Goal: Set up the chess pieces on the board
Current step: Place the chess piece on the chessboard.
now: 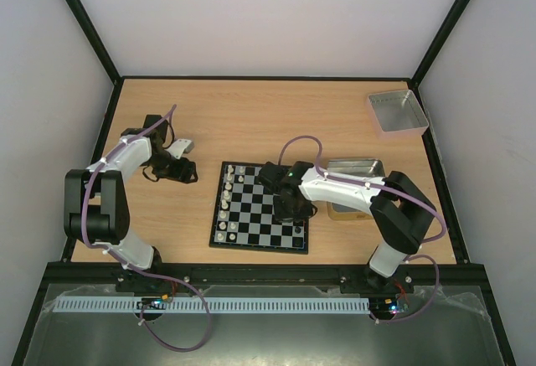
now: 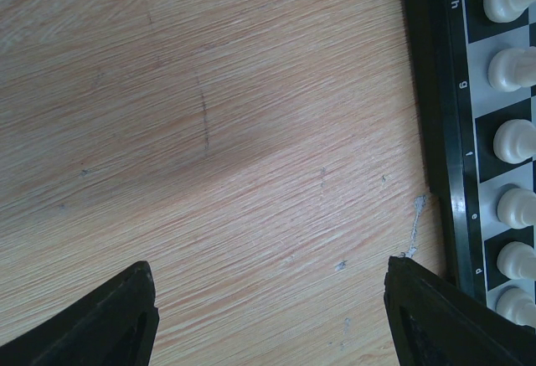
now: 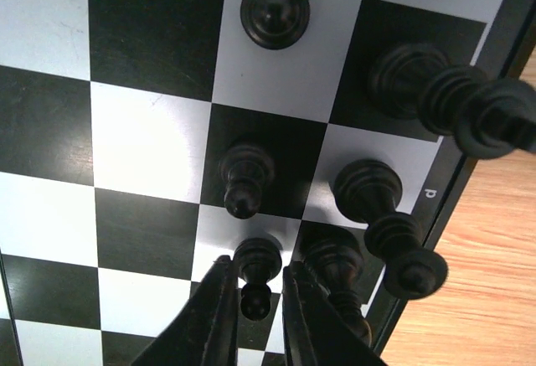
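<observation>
We log the board [image 1: 261,208]: black and pale grey-white checks, with a thin black border carrying pale letters. The white pieces [image 1: 224,215] along its 9 o'clock edge look cream-white up close. The black pieces [image 3: 275,11] on the 3 o'clock side are glossy. The pawn [image 3: 256,257] is black, set between the black fingers of the right gripper [image 3: 254,299]. The left gripper [image 2: 268,316] is black too. The table [image 1: 251,115] is light tan wood grain. The tin [image 1: 398,112] at 1 o'clock is grey with a pinkish-tan rim. The tray [image 1: 356,167] at 3 o'clock is silvery. The arms [image 1: 126,158] have white shells and black joints, and the cables [image 1: 300,141] are purple. The walls [image 1: 251,14] are plain pale lilac-white.
</observation>
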You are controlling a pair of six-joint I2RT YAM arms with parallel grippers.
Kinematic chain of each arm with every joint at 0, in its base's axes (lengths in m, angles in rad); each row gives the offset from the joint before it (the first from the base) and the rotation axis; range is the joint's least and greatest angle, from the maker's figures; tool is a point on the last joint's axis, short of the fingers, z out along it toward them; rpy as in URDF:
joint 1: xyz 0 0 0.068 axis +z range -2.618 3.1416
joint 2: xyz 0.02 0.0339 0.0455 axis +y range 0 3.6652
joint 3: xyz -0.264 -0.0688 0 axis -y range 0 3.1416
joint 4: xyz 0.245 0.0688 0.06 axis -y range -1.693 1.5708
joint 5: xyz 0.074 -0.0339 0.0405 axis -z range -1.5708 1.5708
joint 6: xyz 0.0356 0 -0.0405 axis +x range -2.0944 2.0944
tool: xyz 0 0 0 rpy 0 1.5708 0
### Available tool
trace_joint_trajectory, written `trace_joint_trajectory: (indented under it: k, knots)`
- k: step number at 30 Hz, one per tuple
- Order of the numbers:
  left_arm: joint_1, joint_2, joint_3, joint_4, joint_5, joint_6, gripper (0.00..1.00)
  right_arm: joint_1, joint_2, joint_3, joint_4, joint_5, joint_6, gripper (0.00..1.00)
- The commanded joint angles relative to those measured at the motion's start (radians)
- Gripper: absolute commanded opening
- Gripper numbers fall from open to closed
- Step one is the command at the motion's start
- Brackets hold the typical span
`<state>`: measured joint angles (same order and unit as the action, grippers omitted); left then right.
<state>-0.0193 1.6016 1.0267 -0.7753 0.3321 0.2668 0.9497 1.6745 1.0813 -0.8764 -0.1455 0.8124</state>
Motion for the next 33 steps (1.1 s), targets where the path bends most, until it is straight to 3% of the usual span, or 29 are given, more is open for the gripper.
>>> trace_joint_trajectory:
  k: [1, 26, 33]
  knots:
    - [-0.005, -0.008, -0.010, -0.009, 0.002, -0.008, 0.74, -0.003, 0.011, 0.006, 0.000, 0.018, -0.004, 0.15]
    - [-0.005, -0.003, -0.013, -0.002, 0.008, -0.006, 0.74, -0.004, 0.010, 0.022, -0.013, -0.029, -0.027, 0.12]
    - [-0.005, -0.002, -0.013, -0.001, 0.010, -0.006, 0.74, -0.004, -0.007, 0.080, -0.075, 0.033, -0.025, 0.18]
